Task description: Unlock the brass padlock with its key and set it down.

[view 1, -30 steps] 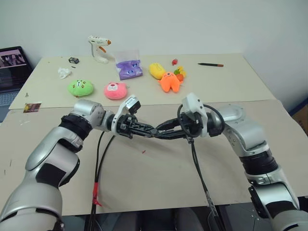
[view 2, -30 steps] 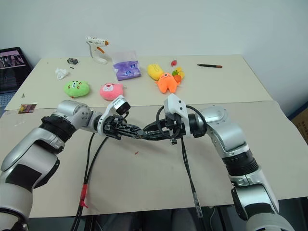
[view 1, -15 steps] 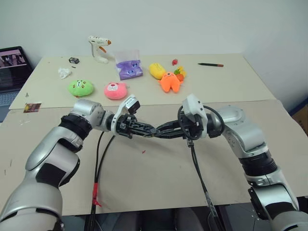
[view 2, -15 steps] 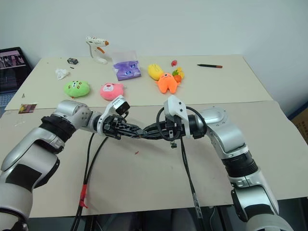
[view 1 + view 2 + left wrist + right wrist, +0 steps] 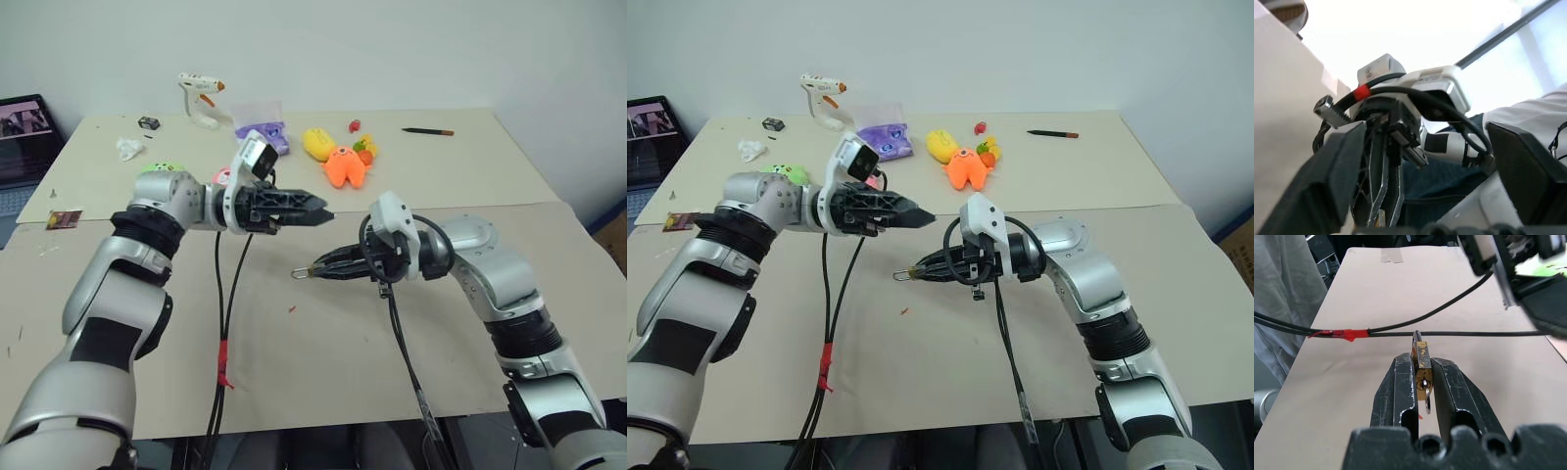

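My right gripper (image 5: pixel 1421 362) is shut on the brass padlock (image 5: pixel 1422 368), which lies lengthwise between its fingers. The silver shackle (image 5: pixel 297 273) sticks out past the fingertips, above the table. At the padlock's wrist-side end sits a thin silvery piece (image 5: pixel 1428 400), apparently the key. My left gripper (image 5: pixel 315 210) hovers higher and a little farther back, apart from the padlock. It points toward my right gripper (image 5: pixel 315 271). In the left wrist view its fingers (image 5: pixel 1337 181) stand wide apart with nothing between them, so it is open.
At the back of the table (image 5: pixel 460 166) lie an orange plush (image 5: pixel 345 166), a yellow plush (image 5: pixel 318 144), a green plush (image 5: pixel 157 168), a purple bag (image 5: pixel 274 132), a glue gun (image 5: pixel 201 98) and a pencil (image 5: pixel 428 131). Black cables (image 5: pixel 220 323) hang from both wrists. A laptop (image 5: pixel 22 127) sits far left.
My left gripper has opened, let go at the padlock's tip, and risen up and back away from my right gripper. The right gripper has kept still with the padlock.
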### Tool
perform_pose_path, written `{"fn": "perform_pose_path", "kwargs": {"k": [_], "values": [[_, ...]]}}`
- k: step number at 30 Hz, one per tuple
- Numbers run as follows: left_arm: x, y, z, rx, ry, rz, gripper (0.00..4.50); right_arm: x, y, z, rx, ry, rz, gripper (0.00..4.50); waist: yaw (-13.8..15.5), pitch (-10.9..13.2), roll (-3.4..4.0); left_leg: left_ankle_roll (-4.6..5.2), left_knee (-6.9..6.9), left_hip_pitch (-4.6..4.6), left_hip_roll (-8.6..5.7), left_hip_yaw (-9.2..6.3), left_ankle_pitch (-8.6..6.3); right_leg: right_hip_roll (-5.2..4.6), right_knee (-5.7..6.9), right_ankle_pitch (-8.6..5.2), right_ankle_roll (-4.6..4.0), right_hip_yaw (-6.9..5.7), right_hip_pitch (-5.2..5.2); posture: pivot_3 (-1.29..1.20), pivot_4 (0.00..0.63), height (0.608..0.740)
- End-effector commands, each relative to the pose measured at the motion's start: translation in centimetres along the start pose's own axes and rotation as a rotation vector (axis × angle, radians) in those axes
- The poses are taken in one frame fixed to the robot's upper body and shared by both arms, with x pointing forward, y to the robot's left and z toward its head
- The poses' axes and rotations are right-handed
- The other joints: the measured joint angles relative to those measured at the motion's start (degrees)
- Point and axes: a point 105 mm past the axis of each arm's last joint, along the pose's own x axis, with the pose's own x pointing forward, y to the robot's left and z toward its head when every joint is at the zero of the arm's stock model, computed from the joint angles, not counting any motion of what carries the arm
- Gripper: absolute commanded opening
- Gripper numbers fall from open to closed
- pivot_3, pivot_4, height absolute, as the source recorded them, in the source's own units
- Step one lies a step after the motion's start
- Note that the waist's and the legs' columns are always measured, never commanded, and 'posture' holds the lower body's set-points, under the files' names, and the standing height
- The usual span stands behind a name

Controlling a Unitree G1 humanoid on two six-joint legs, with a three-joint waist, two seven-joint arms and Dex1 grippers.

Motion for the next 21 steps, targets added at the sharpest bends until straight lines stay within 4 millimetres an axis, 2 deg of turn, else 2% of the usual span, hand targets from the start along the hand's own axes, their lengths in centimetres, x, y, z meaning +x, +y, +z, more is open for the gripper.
{"fn": "perform_pose_path", "kwargs": {"k": [1, 7, 9, 11, 14, 19, 21], "values": [[-0.6, -0.8, 0.6, 0.112, 0.006, 0.012, 4.46, -0.3, 0.0, 1.1, -0.025, -0.026, 0.001, 0.18, 0.1, 0.0, 0.00, 0.00, 0.00, 0.01, 0.00, 0.00, 0.00, 0.00, 0.02, 0.00, 0.00, 0.00, 0.01, 0.00, 0.150, 0.740], [-2.1, 0.5, -0.7, 0.188, 0.038, 0.122, 4.46, -1.0, -0.4, 2.0, -0.031, -0.039, -0.025, 0.18, 0.1, 0.0, 0.00, 0.00, 0.00, 0.00, -0.02, -0.02, 0.00, -0.02, 0.08, 0.00, 0.00, 0.00, -0.02, 0.00, 0.150, 0.740], [-2.6, 2.2, -2.1, 0.255, 0.091, 0.237, 4.46, -1.4, -0.2, 3.3, -0.032, -0.060, -0.026, 0.18, 0.2, 0.0, 0.00, 0.00, 0.00, 0.01, -0.04, -0.02, 0.00, -0.05, 0.10, 0.00, 0.00, 0.00, -0.03, 0.00, 0.150, 0.740], [-2.7, 3.0, -3.1, 0.293, 0.105, 0.291, 4.46, -1.7, 0.2, 4.2, -0.030, -0.072, -0.023, 0.18, 0.2, 0.0, 0.00, -0.01, 0.00, 0.01, -0.05, -0.03, 0.00, -0.11, 0.12, 0.00, 0.00, 0.01, -0.03, 0.00, 0.150, 0.740], [-2.6, 3.4, -3.7, 0.329, 0.100, 0.325, 4.46, -2.0, 0.6, 4.4, -0.020, -0.068, -0.023, 0.18, 0.4, 0.0, 0.00, -0.01, 0.00, 0.00, -0.05, -0.09, 0.00, -0.12, 0.17, 0.00, 0.00, 0.01, -0.05, 0.00, 0.150, 0.740], [-2.4, 3.6, -3.0, 0.393, 0.022, 0.377, 4.46, -2.4, 0.8, 4.5, -0.009, -0.055, -0.036, 0.18, 0.7, 0.0, 0.00, -0.01, 0.01, 0.00, -0.15, -0.11, 0.00, -0.18, 0.23, 0.00, 0.00, 0.02, -0.04, 0.00, 0.150, 0.740], [-2.3, 3.2, -2.0, 0.390, -0.048, 0.372, 3.93, -2.4, 0.9, 4.7, -0.007, -0.058, -0.035, 0.18, 0.7, 0.0, 0.00, 0.00, 0.04, 0.00, -0.17, -0.12, 0.00, -0.19, 0.24, 0.00, 0.00, 0.02, -0.03, 0.00, 0.150, 0.740]]}}
